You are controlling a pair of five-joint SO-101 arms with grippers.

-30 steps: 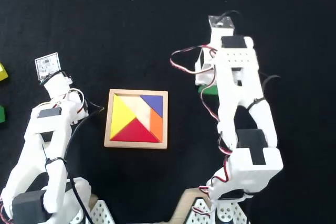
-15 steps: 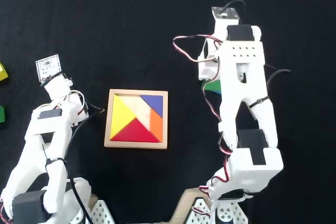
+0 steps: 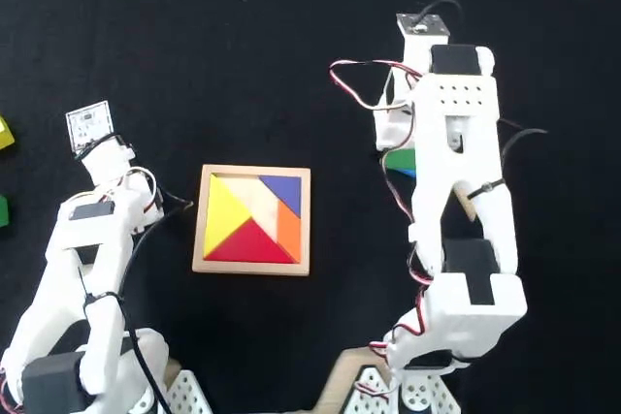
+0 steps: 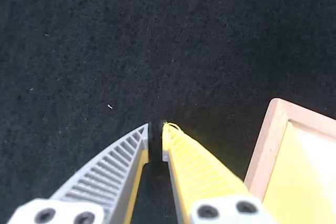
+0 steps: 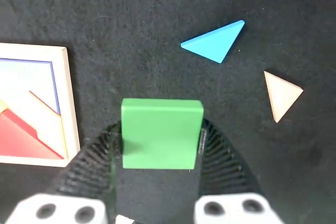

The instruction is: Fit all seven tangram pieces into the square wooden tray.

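The square wooden tray (image 3: 200, 230) lies between the two arms. It holds yellow (image 3: 225, 215), red (image 3: 252, 242), orange (image 3: 288, 228) and dark blue (image 3: 283, 188) pieces. My right gripper (image 5: 160, 129) is shut on a green square (image 5: 161, 134), to the right of the tray (image 5: 65, 103). Beyond it on the cloth lie a light blue triangle (image 5: 214, 42) and a pale wooden triangle (image 5: 281, 96). In the high view the green square (image 3: 399, 157) peeks out from under the right arm. My left gripper (image 4: 156, 127) is shut and holds nothing, just beside the tray's corner (image 4: 265, 145).
The table is covered in black cloth. A yellow block (image 3: 5, 133) and a green block (image 3: 3, 210) sit at the far left edge. The left arm (image 3: 92, 230) stands left of the tray, and the right arm (image 3: 456, 172) reaches far over the right side.
The right arm has shifted a little to the right and farther back, carrying the green square with it. The left arm has not moved.
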